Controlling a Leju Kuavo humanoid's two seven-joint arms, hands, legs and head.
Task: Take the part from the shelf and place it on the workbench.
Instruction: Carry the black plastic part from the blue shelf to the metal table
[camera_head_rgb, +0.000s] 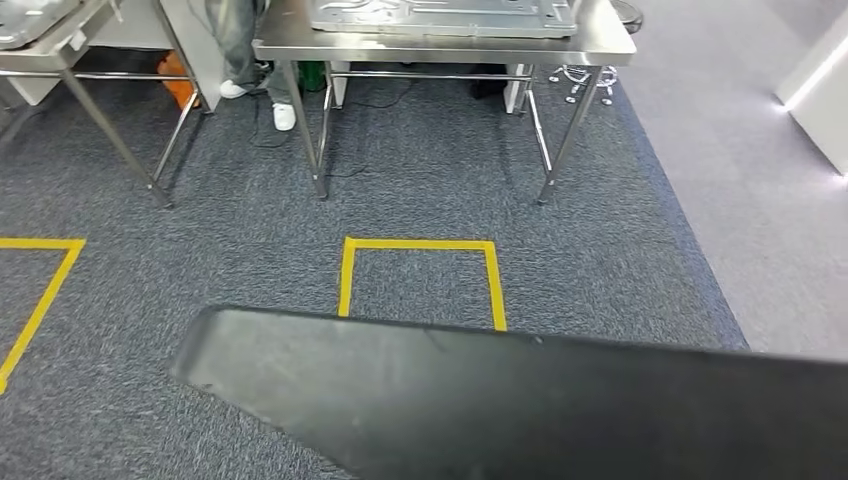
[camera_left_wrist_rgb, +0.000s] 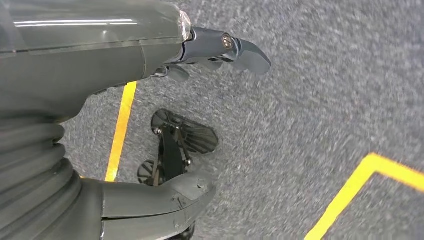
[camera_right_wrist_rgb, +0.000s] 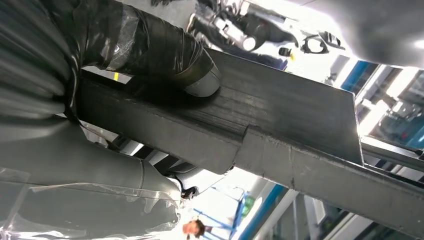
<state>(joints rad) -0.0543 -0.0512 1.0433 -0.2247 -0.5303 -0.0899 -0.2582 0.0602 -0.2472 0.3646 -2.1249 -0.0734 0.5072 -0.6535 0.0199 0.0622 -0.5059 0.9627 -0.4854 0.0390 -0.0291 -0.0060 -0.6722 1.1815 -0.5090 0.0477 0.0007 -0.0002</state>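
From the head view, the part (camera_head_rgb: 520, 405), a long flat dark metal panel, stretches across the near edge of the scene from left of centre to the right border, held above the grey carpet (camera_head_rgb: 250, 230). Beyond it a yellow tape square (camera_head_rgb: 420, 280) is marked on the carpet, and further off stands the steel worktop (camera_head_rgb: 450, 45) carrying a pale metal sheet (camera_head_rgb: 440, 15); a person's legs (camera_head_rgb: 245, 60) stand at its far left, beside a second steel table (camera_head_rgb: 60, 50). In the left wrist view, the left hand (camera_left_wrist_rgb: 150, 120) hangs over the carpet with its fingers (camera_left_wrist_rgb: 235, 50) apart and nothing between them and the thumb. In the right wrist view, the right hand (camera_right_wrist_rgb: 100, 95) is clamped on the part (camera_right_wrist_rgb: 280, 130), its taped thumb (camera_right_wrist_rgb: 165, 55) pressed flat on the panel's face and the folded edge running away from the palm.
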